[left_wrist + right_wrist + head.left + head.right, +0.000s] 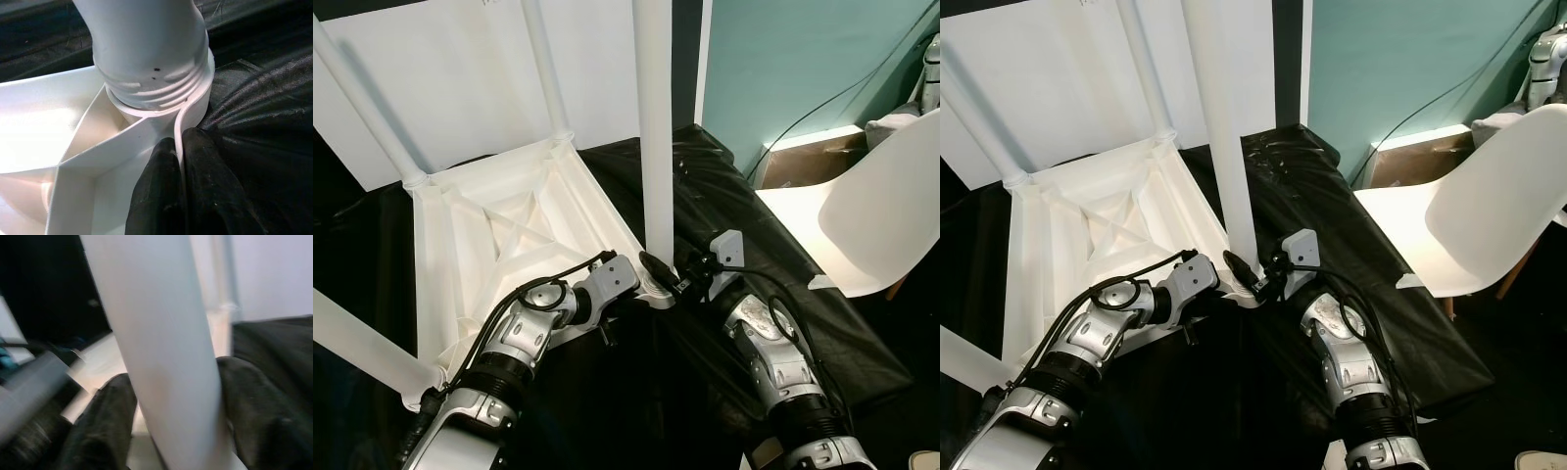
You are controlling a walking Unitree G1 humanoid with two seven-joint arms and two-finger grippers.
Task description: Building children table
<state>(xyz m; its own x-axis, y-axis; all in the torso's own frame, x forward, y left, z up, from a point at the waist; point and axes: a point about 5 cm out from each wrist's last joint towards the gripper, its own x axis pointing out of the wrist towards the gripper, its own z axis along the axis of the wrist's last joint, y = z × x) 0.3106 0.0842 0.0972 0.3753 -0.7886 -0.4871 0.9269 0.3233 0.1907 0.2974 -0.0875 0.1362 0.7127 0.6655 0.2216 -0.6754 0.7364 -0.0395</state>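
Note:
A white children's table (509, 235) lies upside down on a black sheet, with its legs pointing up. The nearest leg (654, 127) stands in the front right corner socket, and its thread (156, 83) shows above the socket. My left gripper (178, 196) is shut on the thin rim of the table frame just beside that socket. My right gripper (171, 416) is at the foot of the same leg, with one black finger (105, 421) pressed on each side of it. The right wrist view is blurred.
Three more legs (546, 69) rise from the other corners. A white chair (871, 215) stands close on the right, beside a cardboard box (813, 162) and a teal wall. The black sheet (773, 264) covers a raised work surface, and a white board leans behind the table.

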